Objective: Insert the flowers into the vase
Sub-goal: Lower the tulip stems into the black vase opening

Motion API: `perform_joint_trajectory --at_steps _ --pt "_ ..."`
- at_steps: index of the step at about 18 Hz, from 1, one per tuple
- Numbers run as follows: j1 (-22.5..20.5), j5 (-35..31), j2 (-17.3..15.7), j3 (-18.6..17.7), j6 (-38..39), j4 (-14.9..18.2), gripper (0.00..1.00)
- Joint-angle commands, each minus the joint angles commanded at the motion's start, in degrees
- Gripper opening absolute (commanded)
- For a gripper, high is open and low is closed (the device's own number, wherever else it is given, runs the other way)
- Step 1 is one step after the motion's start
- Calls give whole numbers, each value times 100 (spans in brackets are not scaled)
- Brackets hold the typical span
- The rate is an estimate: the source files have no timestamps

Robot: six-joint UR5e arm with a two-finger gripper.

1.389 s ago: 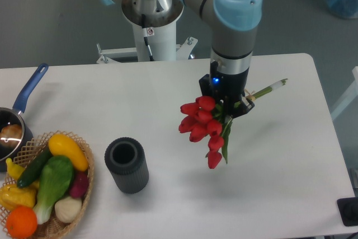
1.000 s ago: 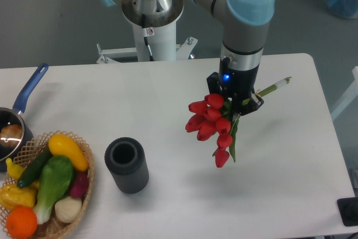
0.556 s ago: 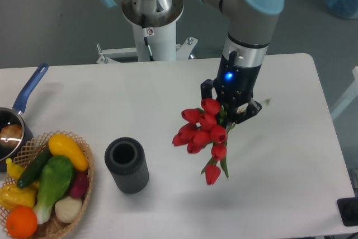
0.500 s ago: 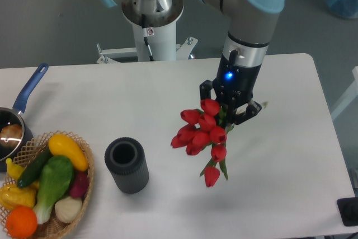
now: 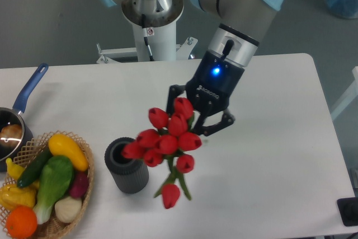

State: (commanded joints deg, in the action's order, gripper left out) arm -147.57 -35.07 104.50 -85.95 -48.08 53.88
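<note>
Camera: pincer [image 5: 197, 117] clenched on flowers [image 5: 165, 144], blooms hanging beside vase [image 5: 127, 166]

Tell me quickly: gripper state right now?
Gripper: closed on the flowers, held above the table beside the vase, not yet inserted.

Table [image 5: 279, 155]: vase [image 5: 127, 167], basket [image 5: 84, 186], saucepan [image 5: 14, 121].

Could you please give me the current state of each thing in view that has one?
gripper: shut on the flowers, tilted.
flowers: held above the table, not in the vase.
vase: upright, mouth partly hidden by blooms.
saucepan: upright, something inside.
wicker basket: full of vegetables.
</note>
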Motion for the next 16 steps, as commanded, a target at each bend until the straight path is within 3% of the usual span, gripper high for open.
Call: perform_joint_trajectory --at_steps 6,16 --pt "27 1116 9 -255 9 -290 9" --pt "-158 1758 -26 -264 193 -413 9"
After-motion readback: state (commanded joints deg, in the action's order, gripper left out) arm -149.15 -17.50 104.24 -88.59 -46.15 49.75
